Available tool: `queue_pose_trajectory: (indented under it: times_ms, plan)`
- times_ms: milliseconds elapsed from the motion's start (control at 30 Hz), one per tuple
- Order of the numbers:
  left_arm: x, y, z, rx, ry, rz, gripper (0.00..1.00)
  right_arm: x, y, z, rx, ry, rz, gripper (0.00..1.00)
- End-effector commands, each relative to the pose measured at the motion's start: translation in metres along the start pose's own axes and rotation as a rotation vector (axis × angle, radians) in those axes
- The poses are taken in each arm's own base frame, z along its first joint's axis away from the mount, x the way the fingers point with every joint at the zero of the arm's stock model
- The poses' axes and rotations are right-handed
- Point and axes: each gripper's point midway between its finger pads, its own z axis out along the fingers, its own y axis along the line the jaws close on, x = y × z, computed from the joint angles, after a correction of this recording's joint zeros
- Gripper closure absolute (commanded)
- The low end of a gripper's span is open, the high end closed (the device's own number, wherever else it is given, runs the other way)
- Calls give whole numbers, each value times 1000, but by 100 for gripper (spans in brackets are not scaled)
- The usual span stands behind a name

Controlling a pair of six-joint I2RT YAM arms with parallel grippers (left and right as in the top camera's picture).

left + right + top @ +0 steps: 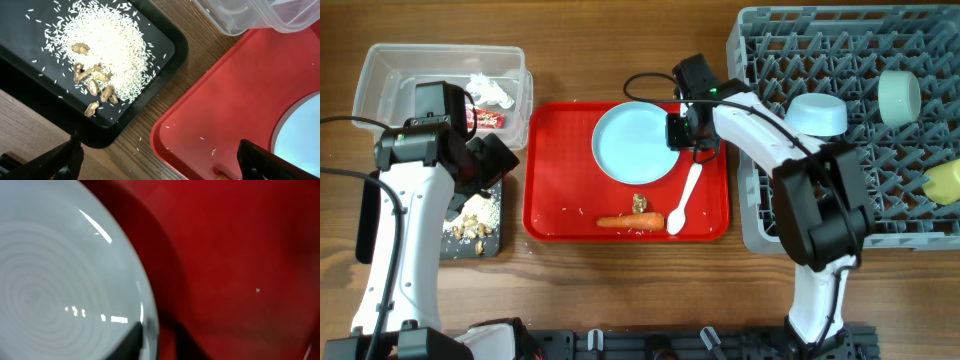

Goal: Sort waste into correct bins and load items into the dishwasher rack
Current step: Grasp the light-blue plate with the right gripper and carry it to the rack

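Right gripper (pixel 682 132) down at the light blue plate (pixel 632 143), left gripper (pixel 160 148) hanging spread wide!

The plate lies flat on the red tray (pixel 555 190), toward its far edge. The right fingers (pixel 127 342) straddle its right rim; pressed onto it or just short of it, I cannot tell. The white spoon (pixel 686 195) lies along the tray's right edge. The carrot (pixel 629 221) sits by the near edge, a brown scrap (pixel 640 203) just beyond it. The left jaws gape with nothing between them, above the strip of table (pixel 150 115) between the red tray and the black tray (pixel 22 55), where rice (pixel 112 45) is heaped. In the dishwasher rack (pixel 770 215) sit a blue bowl (pixel 817 113), a pale green bowl (pixel 899 96) and a yellow cup (pixel 945 180).
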Motion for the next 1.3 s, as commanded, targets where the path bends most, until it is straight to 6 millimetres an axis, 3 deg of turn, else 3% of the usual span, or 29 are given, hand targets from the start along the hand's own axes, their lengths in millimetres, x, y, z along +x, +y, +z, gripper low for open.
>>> queue_pose_trajectory:
  times_ms: [0,167,300,467,567,667,767,900,1033,1200,1267]
  plan:
    - [-2,0,-4,10,-12,-16,0,-7,-2,2,16,-23,24,94]
    - [-2,1,-4,10,-12,-16,0,-19,-2,-14,9,-69,25,96]
    - [-2,0,-4,10,-12,-16,0,-43,-12,-63,26,-185,18,96]
    - [-2,0,-4,10,-13,-16,0,-75,-49,-189,196,-507,-64,96]
    - [-2,0,-4,10,-13,-16,0,-77,-92,-266,501,-682,-59,96]
    - [-2,0,-4,10,-13,-16,0,-64,-143,-329,884,-782,70,96]
    - [-2,0,-4,10,-13,-16,0,-52,-168,-361,1125,-815,168,96]
    - [-2,0,-4,10,-13,-16,0,-64,-180,-359,1173,-801,164,96]
    - [-2,0,-4,10,-13,-16,0,-74,-190,-340,1200,-758,154,96]
    - [-2,0,-4,10,-13,-16,0,-84,-203,-302,1215,-666,119,96]
    - [-2,0,-4,11,-14,-16,0,-90,-203,-274,1168,-613,73,96]
